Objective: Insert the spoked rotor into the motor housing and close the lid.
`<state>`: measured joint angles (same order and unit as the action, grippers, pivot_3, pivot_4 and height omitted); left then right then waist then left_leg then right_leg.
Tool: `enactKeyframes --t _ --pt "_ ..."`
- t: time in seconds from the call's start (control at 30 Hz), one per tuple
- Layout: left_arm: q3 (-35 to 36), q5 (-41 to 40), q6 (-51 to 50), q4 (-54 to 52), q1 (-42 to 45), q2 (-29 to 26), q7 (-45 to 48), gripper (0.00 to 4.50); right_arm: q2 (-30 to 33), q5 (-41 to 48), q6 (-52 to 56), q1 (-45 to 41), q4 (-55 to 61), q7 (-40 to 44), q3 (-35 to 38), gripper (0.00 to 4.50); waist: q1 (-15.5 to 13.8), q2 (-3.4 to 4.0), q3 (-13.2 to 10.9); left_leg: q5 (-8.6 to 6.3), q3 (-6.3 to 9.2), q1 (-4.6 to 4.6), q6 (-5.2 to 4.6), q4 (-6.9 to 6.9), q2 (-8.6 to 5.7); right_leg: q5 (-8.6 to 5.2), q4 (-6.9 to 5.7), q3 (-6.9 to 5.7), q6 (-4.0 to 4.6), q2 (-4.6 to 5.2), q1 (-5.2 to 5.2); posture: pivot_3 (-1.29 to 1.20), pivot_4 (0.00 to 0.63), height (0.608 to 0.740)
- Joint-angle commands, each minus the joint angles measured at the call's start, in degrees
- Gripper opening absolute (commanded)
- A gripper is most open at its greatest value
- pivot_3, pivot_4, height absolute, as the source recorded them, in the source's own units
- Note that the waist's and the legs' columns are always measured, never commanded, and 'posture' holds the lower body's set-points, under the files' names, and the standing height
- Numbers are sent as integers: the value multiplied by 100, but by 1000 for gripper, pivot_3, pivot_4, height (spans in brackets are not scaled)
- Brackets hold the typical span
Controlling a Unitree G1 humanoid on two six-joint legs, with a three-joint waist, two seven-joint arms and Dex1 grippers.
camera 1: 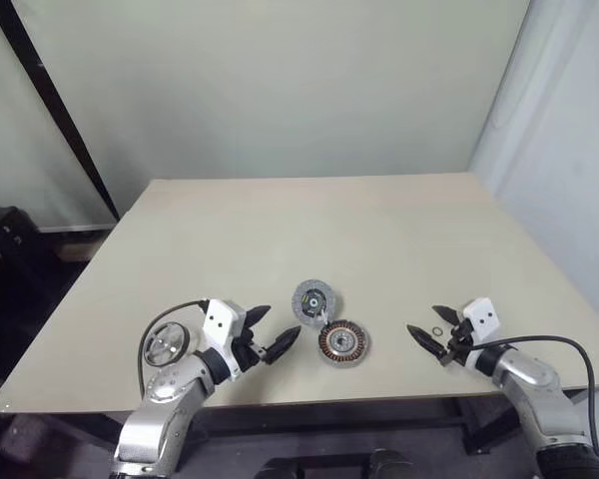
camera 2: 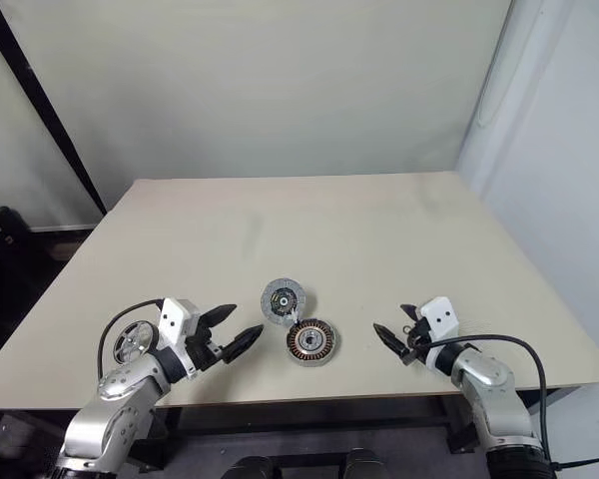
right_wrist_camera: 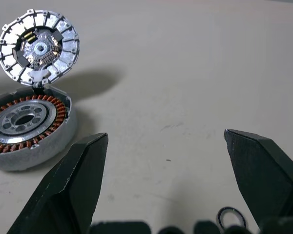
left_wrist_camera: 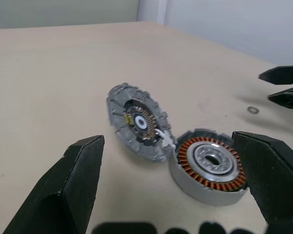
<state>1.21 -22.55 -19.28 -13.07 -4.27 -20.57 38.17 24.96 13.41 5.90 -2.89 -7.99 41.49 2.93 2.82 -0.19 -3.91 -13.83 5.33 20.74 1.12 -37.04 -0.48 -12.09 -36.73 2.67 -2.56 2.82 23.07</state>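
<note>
Desk (camera 1: pixel 309 215) of pale wood carries everything. My left pincer (camera 1: pixel 273 334) hangs wide open and empty just above it, pointing toward the motor housing (camera 1: pixel 342 342), which lies flat a little ahead of its fingertips, copper coils ringing a silver centre. The lid (camera 1: pixel 315 298) sits tilted up just behind the housing, touching its rim, its inner face turned toward me. The spoked rotor (camera 1: pixel 167 342) lies flat on the desk beside my left wrist, on its outer side, well apart from the housing. My right pincer (camera 1: pixel 435 334) is also spread open and empty, aimed at the housing from the other side, with a small metal ring (camera 1: pixel 436 332) on the desk between its fingers.
</note>
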Motion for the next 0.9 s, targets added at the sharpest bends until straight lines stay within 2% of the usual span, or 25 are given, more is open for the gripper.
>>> enactKeyframes --t 0.03,0.27,0.57,0.9 --pt "37 -107 -29 -269 64 -32 -17 4477 -22 92 -95 -150 143 26 52 4139 0 0 0 0 0 0 0 0 0 0 0 0 0 0 0 0 0 740" --pt "-18 -163 -105 -254 160 -18 15 4477 -63 130 42 -154 275 -72 103 4139 0 -1 0 0 0 0 -1 2 1 0 -1 0 0 -1 2 0 0 740" --pt "-54 -292 -184 -322 76 -92 249 4477 -194 246 629 8 981 -353 53 4139 0 -1 1 0 -1 2 0 2 2 0 -1 0 0 -1 5 0 0 740" --pt "90 -503 101 -178 45 -108 701 4477 -656 53 1000 294 1862 -1190 -107 4139 1 0 0 -1 -3 5 2 6 6 0 -1 0 1 -1 16 0 0 740"
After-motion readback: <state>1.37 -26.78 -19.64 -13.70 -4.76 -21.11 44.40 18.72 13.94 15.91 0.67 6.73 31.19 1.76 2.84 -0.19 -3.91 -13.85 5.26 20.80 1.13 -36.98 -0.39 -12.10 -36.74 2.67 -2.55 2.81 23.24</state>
